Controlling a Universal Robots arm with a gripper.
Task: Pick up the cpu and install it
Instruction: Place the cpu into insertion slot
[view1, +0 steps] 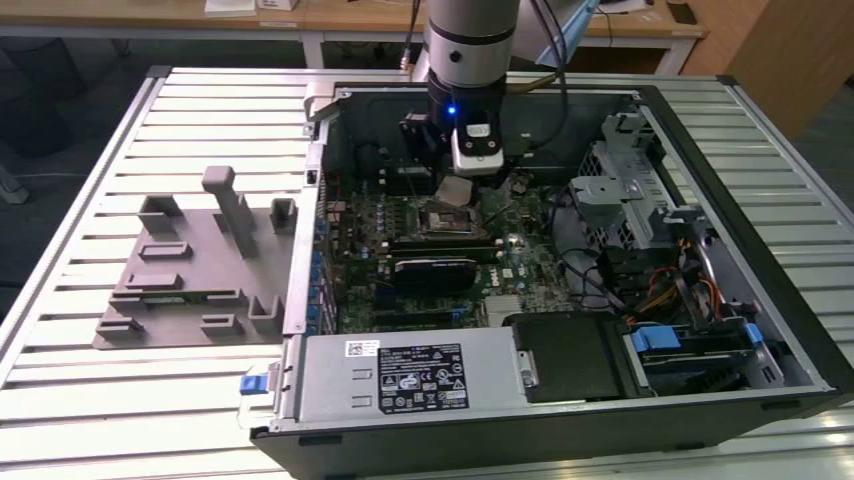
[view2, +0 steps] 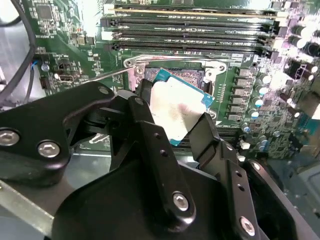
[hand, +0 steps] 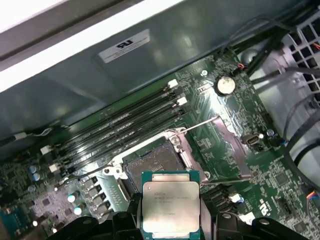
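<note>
My gripper (view1: 455, 188) is shut on the cpu (view1: 454, 190), a small square chip with a silver-grey metal top. It hangs inside the open computer case, just above the motherboard's (view1: 534, 255) cpu socket (view1: 447, 218). In the second wrist view the two black fingers (view2: 150, 130) clamp opposite edges of the cpu (view2: 175, 107), which hangs tilted over the socket (view2: 180, 75). In the first wrist view the cpu (hand: 171, 205) sits apart from the open socket (hand: 152, 165), whose metal load plate (hand: 220, 145) is swung aside.
Memory slots (hand: 125, 125) run beside the socket. A black plug-in card (view1: 434, 270), a power supply (view1: 400, 378), drive cages (view1: 627, 190) and cables (view1: 641, 290) crowd the case. A grey fixture plate (view1: 187, 270) lies on the slatted table at the exterior view's left.
</note>
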